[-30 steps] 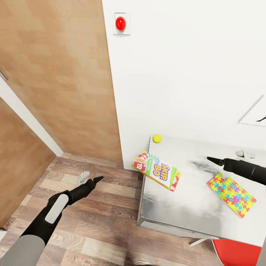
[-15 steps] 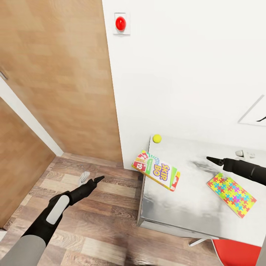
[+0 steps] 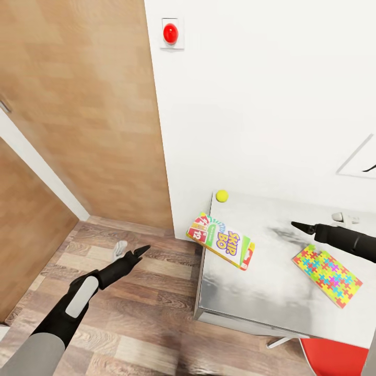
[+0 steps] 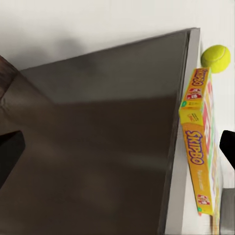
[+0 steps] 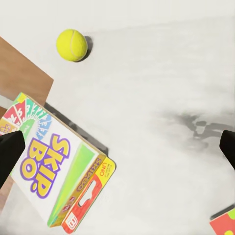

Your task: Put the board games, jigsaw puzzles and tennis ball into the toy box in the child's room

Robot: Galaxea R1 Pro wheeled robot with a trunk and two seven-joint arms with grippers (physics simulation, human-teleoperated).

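Observation:
A yellow-green-red Skip-Bo board game lies on the table, with one corner overhanging the left edge. The tennis ball rests at the table's far left corner by the wall. One jigsaw puzzle lies flat to the right. My right gripper hovers open above the table between game and puzzle; its wrist view shows the board game and the tennis ball. My left gripper is open over the floor left of the table, facing the table's dark side and the board game's edge. Toy box and bed are out of view.
Wooden wardrobe doors stand at the left and a white wall with a red round button behind the table. A red chair seat sits at the table's near right. A small white object lies on the table behind my right arm.
My left gripper has crept a little up and to the right, toward the table. The right gripper has barely moved. The toys lie as before.

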